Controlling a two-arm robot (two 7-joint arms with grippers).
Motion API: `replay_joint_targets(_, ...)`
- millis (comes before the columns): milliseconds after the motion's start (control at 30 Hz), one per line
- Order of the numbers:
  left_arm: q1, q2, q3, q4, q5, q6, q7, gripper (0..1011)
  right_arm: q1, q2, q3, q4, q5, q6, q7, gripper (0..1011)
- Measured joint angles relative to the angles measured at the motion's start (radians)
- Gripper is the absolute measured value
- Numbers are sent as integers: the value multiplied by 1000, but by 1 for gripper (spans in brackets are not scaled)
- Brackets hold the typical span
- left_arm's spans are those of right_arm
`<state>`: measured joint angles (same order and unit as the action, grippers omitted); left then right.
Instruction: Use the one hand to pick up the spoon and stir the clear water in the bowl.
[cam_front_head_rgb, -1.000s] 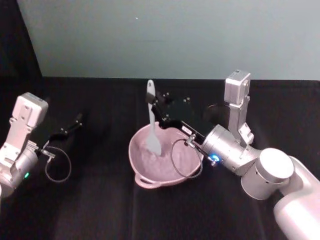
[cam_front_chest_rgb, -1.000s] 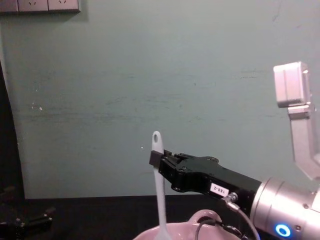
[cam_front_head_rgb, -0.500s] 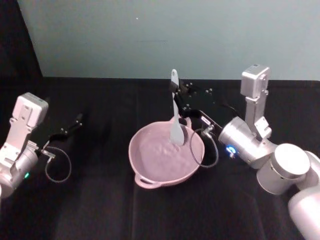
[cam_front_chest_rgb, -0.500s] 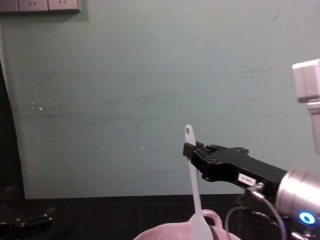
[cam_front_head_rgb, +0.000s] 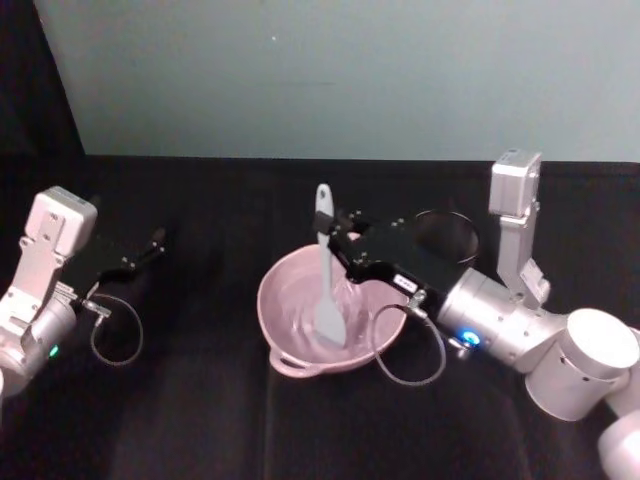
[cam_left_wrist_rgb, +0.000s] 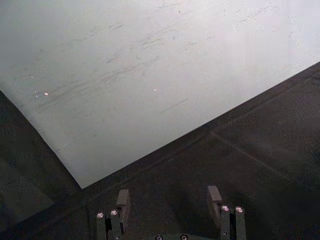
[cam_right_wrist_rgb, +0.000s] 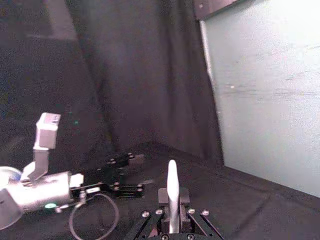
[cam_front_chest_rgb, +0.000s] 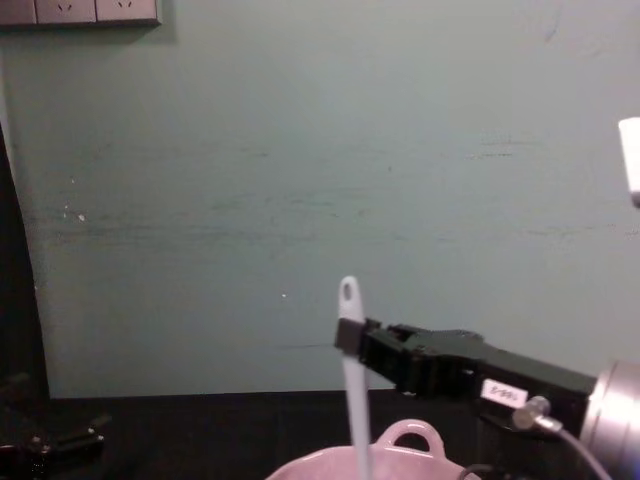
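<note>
- The right gripper (cam_front_head_rgb: 333, 238) reaches in from the right of the head view. Its jaws are clamped on the upper handle of the white plastic spoon (cam_front_head_rgb: 327, 285), just below the oval hole.
- The spoon stands nearly upright at the middle of the frame. Its scoop is down inside the pale pink bowl (cam_front_head_rgb: 264, 300), towards the bowl's lower middle.
- What changed: a second ago the scoop sat in the bowl's left half. Half a second ago it was up by the rim at the bowl's upper right. Now it has come back down and across to the lower centre.
- The black forearm has swung with it, and now lies over the bowl's upper right rim.
- In my judgement that path is a loop through the water, so the stirring is well under way and the pick-up is finished. The water itself is too clear to make out.
- The bowl has not shifted on the dark bench (cam_front_head_rgb: 200, 420) across these moments, so the strokes are not dragging it. A black round cup (cam_front_head_rgb: 445, 236) sits just beyond the forearm, at the right of centre.
- In the chest view the spoon (cam_front_chest_rgb: 352, 385) rises from the bowl (cam_front_chest_rgb: 320, 468) at the bottom edge, gripped just under its hole. The loop handle pokes up beside it.
- The left gripper (cam_left_wrist_rgb: 168, 204) has stayed parked at the left of the head view, well apart from the bowl, with its jaws spread wide on nothing.
</note>
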<state>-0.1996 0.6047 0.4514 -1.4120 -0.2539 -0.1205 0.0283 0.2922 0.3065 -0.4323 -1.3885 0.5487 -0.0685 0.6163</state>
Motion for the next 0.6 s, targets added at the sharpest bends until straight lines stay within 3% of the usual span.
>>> replay_joint_targets(133,0,0,0,0,0,0,0,1011,19,-18,-25,24,1,-14,6,119)
replay_joint_targets(333,0,0,0,0,0,0,0,1011,81,-76,-53,133,-37,-106,-18,118)
replay_joint_targets(367,0,0,0,0,0,0,0,1011,98,-93,-53,168,-59,-145,-35,119)
replay_joint_targets(500,0,0,0,0,0,0,0,1011,135,-124,-41,241,-105,-214,-76,119)
replay_joint_targets(600,0,0,0,0,0,0,0,1011,147,-125,-23,261,-129,-242,-97,119)
